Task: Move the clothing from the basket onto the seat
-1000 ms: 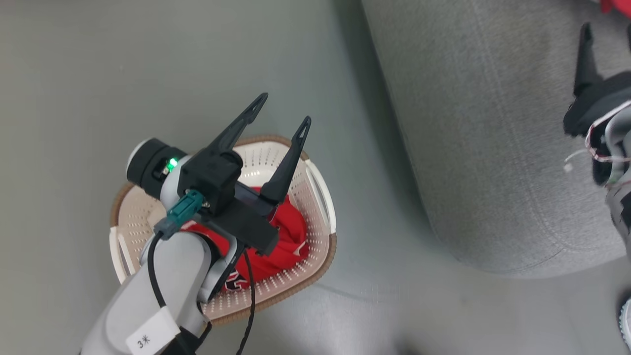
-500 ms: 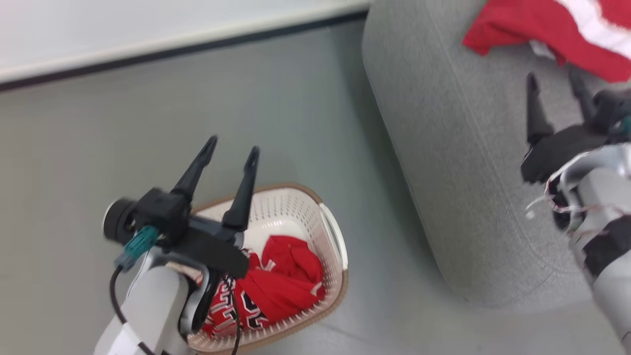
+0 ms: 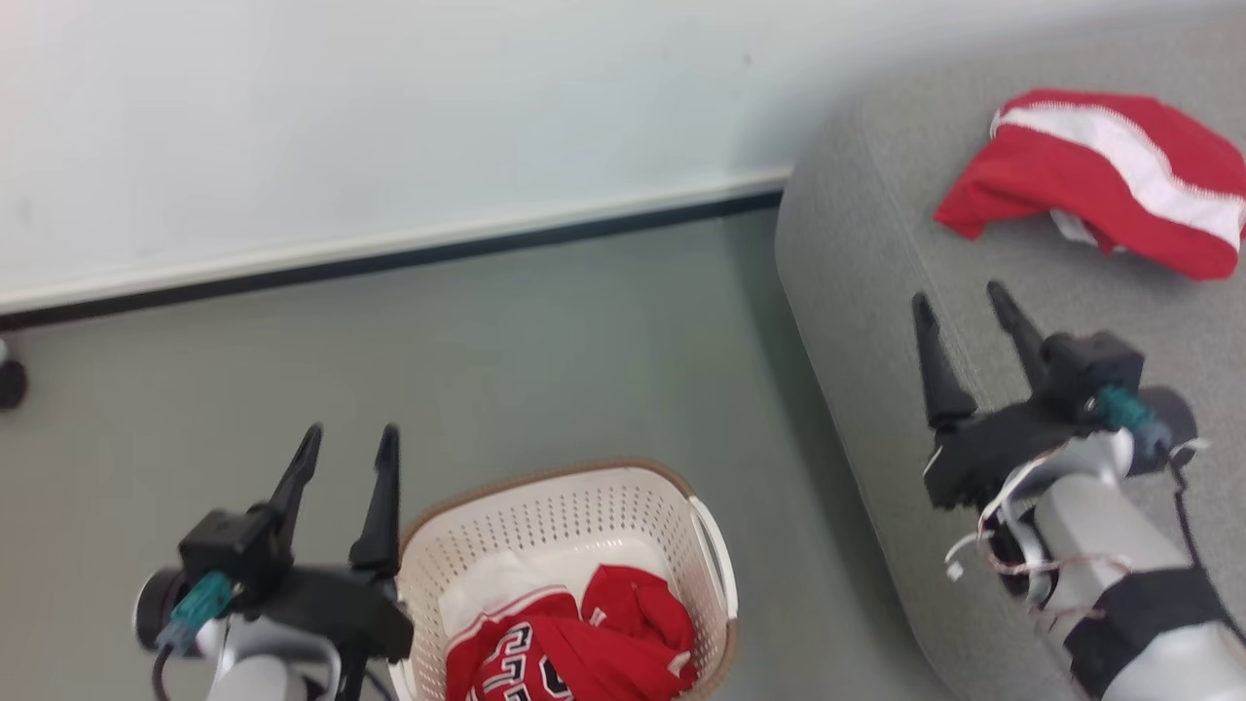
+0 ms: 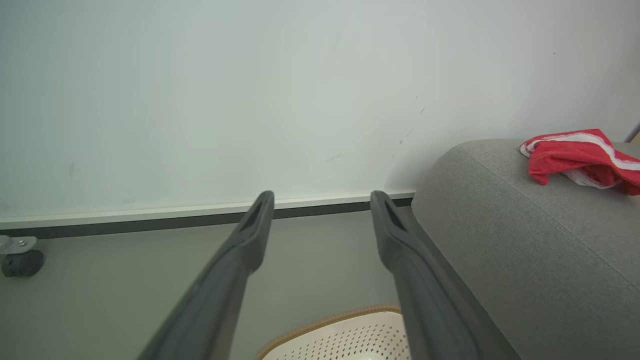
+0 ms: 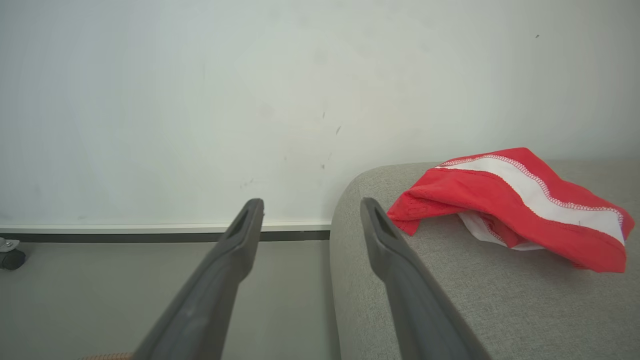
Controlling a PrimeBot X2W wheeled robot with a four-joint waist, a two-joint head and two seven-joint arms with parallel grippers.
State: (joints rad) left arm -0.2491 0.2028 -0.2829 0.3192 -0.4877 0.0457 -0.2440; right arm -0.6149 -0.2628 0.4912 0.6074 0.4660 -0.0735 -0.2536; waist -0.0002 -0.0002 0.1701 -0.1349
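Inspector: Clothing (image 3: pixel 574 647) is divided between two places. A red heap with dark lettering lies in the basket (image 3: pixel 545 477) at 6 o'clock in the head view, with white fabric (image 3: pixel 487 594) tucked at its 10 o'clock. One red jersey (image 3: pixel 1100 180) with a white stripe lies on the seat (image 3: pixel 866 292) at 2 o'clock.

Assessor: Why does the basket stand on the floor (image 3: pixel 535 341) there?

Inspector: My reading is that it stands near the seat's rounded end, at the seat's 8 o'clock, so each carry is short.

Assessor: Hands?

Inspector: Left hand (image 3: pixel 350 433) hangs at the basket's 9 o'clock, outside the rim, fingers spread wide and holding nothing. Right hand (image 3: pixel 957 295) is over the seat cushion at 3 o'clock, likewise wide and empty. The jersey lies at its 1 o'clock, apart from it.

Assessor: Reason for that posture?

Inspector: Judged, not observed: wide, empty hands clear of basket and cloth suit a pause between carries. The left is nearer the heap, so the next pick likely falls to it. Both wrist views look toward the wall (image 4: pixel 200 100), so either hand must tilt downward before grasping.

Assessor: Progress?

Inspector: Partial. One piece is on the seat. The heap and the white fabric are yet to go, and I cannot tell how many pieces the heap holds.
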